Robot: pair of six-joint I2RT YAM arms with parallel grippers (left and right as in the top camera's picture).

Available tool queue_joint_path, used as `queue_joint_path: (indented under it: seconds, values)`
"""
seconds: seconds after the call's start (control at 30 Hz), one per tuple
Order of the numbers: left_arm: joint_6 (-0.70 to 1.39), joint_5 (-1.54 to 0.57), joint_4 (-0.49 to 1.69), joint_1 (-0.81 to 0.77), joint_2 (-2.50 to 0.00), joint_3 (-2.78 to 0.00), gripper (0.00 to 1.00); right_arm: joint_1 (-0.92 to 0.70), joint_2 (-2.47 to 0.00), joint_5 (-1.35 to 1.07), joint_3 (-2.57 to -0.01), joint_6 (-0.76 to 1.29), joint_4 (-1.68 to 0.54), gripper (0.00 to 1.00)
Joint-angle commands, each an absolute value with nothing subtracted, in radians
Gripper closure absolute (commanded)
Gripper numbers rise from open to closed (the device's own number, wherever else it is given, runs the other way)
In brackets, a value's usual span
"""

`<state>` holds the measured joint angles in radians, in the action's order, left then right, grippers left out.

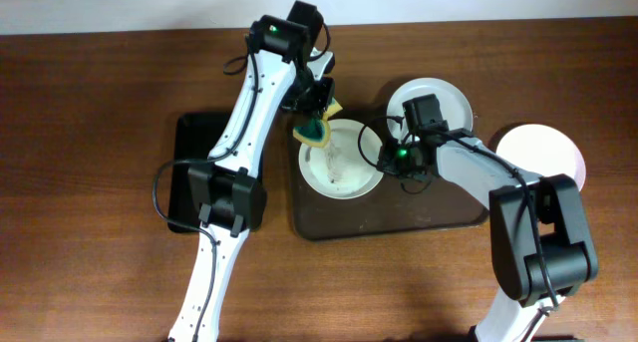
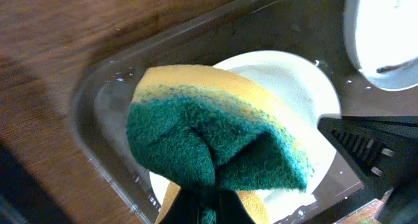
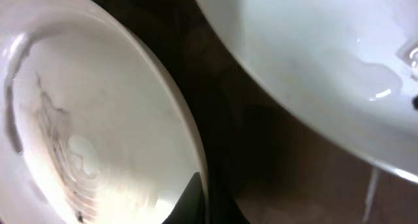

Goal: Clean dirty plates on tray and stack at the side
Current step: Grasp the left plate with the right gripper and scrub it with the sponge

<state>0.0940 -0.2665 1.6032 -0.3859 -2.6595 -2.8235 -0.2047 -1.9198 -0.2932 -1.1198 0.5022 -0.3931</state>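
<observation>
**kev_b:** So what did the left gripper (image 1: 320, 118) have? Its fingers (image 2: 199, 208) barely showed for me.

**mots:** Same here. In its wrist view they were just a dark sliver cut off at the bottom edge, buried behind the sponge (image 2: 215, 139). It was clamped tight on that sponge though, yellow foam folded over with the green scrubby side out. The sponge hung over the far-left rim of the middle plate (image 1: 341, 168). Whether it actually touched, no idea.

**kev_b:** And the right gripper (image 1: 383, 155)?

**mots:** Tougher one. Its wrist view only caught two dark fingers (image 3: 189, 201), one on each side of that plate's rim, mostly cropped off. From overhead it sat at the plate's right edge, but how wide the jaws stood couldn't be made out, so gripping or not was anyone's guess.

**kev_b:** Where was everything else?

**mots:** The middle plate lay on the left part of the tray (image 1: 399, 217), with faint brown streaks and a wet sheen in the centre. The second plate (image 1: 447, 95) was at the tray's far edge, half hidden by the right wrist. The third plate (image 1: 543, 153) sat off the tray on the table (image 1: 100, 83) to the right, its near side covered by the arm. The black tray (image 1: 189, 143) was mostly under the left arm.
</observation>
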Motion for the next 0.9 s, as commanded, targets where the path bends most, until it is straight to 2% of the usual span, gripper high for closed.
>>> queue_joint_path:
  seconds: [0.0,0.07,0.23,0.27,0.33,0.47,0.53,0.6,0.7,0.8,0.87]
  values:
    - [0.104,-0.352,1.536,-0.384,-2.658,-2.712,1.0,-0.196,-1.959,-0.316,-1.121,0.514,-0.393,0.96]
    - [0.233,-0.218,1.409,-0.418,-2.658,-2.514,1.0,-0.196,-1.959,-0.323,-1.121,0.514,-0.387,0.96]
    - [0.384,-0.117,1.272,-0.547,-2.658,-2.311,1.0,-0.196,-1.959,-0.323,-1.12,0.509,-0.385,0.96]
    - [0.317,-0.202,1.288,-0.56,-2.658,-2.311,1.0,-0.196,-1.959,-0.322,-1.12,0.509,-0.385,0.96]
    - [0.068,-0.509,1.375,-0.569,-2.658,-2.311,1.0,-0.196,-1.959,-0.322,-1.12,0.509,-0.387,0.96]
    - [-0.185,-0.712,1.481,-0.546,-2.657,-2.312,1.0,-0.196,-1.959,-0.323,-1.12,0.51,-0.387,0.96]
    - [-0.156,-0.707,1.393,-0.516,-2.657,-2.312,1.0,-0.196,-1.959,-0.323,-1.12,0.51,-0.386,0.96]
    - [0.086,-0.508,1.225,-0.464,-2.657,-2.312,1.0,-0.196,-1.959,-0.323,-1.12,0.51,-0.388,0.96]
    - [0.346,-0.155,1.159,-0.421,-2.657,-2.341,1.0,-0.196,-1.959,-0.323,-1.12,0.51,-0.388,0.96]
    - [0.434,0.123,1.214,-0.421,-2.657,-2.43,1.0,-0.196,-1.959,-0.323,-1.12,0.51,-0.388,0.96]
    - [0.433,0.205,1.287,-0.423,-2.657,-2.478,1.0,-0.196,-1.959,-0.322,-1.12,0.509,-0.388,0.96]
